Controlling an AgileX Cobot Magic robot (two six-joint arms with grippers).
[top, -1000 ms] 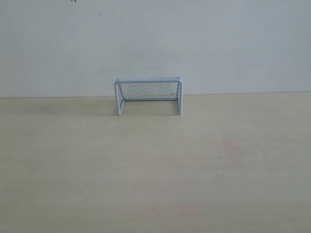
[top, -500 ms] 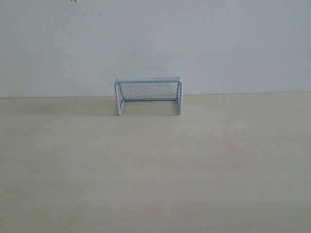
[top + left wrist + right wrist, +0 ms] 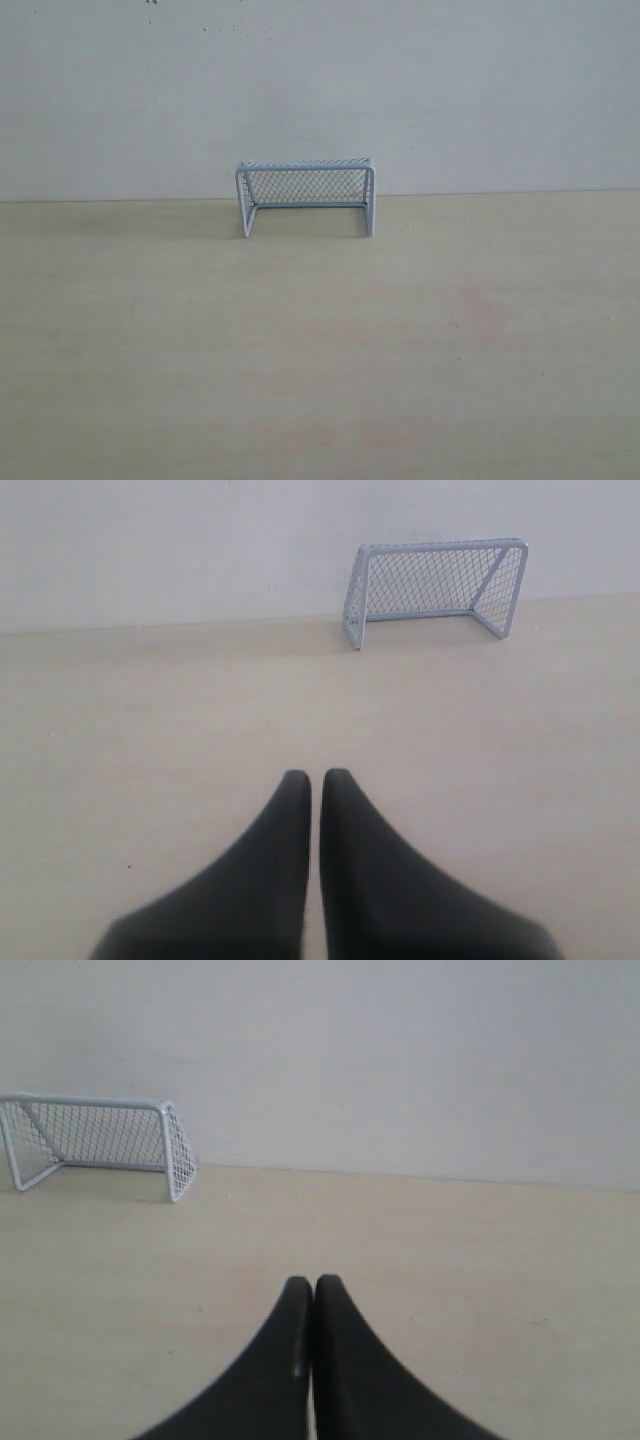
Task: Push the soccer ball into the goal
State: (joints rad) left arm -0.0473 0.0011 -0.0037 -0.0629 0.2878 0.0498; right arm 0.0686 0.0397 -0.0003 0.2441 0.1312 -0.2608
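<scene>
The goal, a small grey-white tube frame with dark mesh, stands at the back of the pale wooden table against the wall. It also shows in the left wrist view as the goal and in the right wrist view as the goal. The soccer ball is out of view in every frame. My left gripper is shut, with only a hairline slit between its black fingers and nothing in them. My right gripper is shut too, empty. Neither gripper shows in the exterior view.
A plain white wall rises right behind the goal. The light wood table stretches out in front of it, with a faint pinkish stain to the right of the middle.
</scene>
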